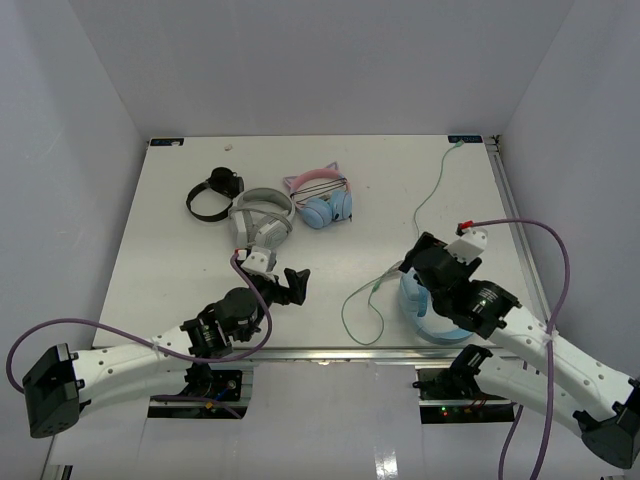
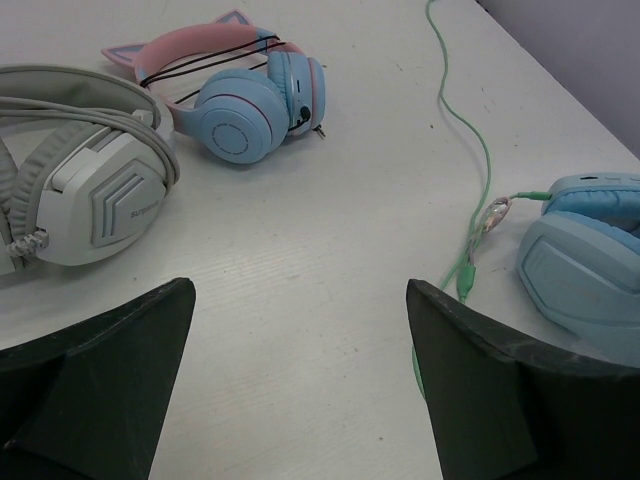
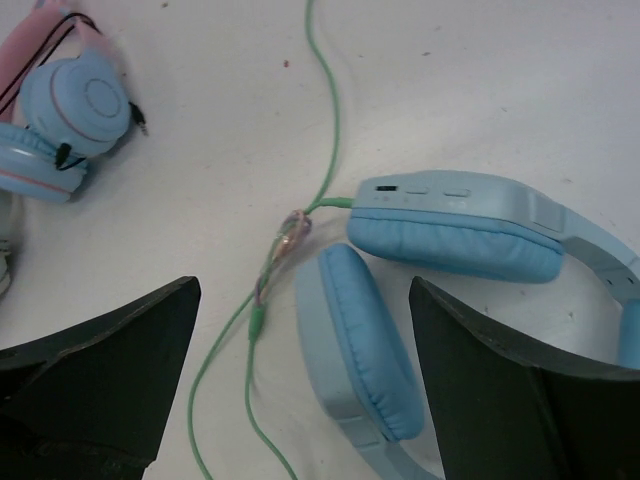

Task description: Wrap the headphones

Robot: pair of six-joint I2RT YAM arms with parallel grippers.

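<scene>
Hovering over the light-blue headphones (image 3: 450,235) at the table's (image 1: 180,250) near right edge, the right gripper (image 3: 302,330) gapes wide, empty; the left gripper (image 2: 300,320) is spread and empty too; best pinch the trailing cable (image 3: 325,120) close in, then wind it snugly.

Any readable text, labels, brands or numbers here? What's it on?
Nothing legible.
Lettering on the grey-white headset cup plate: too blurred to read.
Button marks on the light-blue headphones cup edge: too small.
Any print on the blue sticker, table's far-left corner: too small.
</scene>
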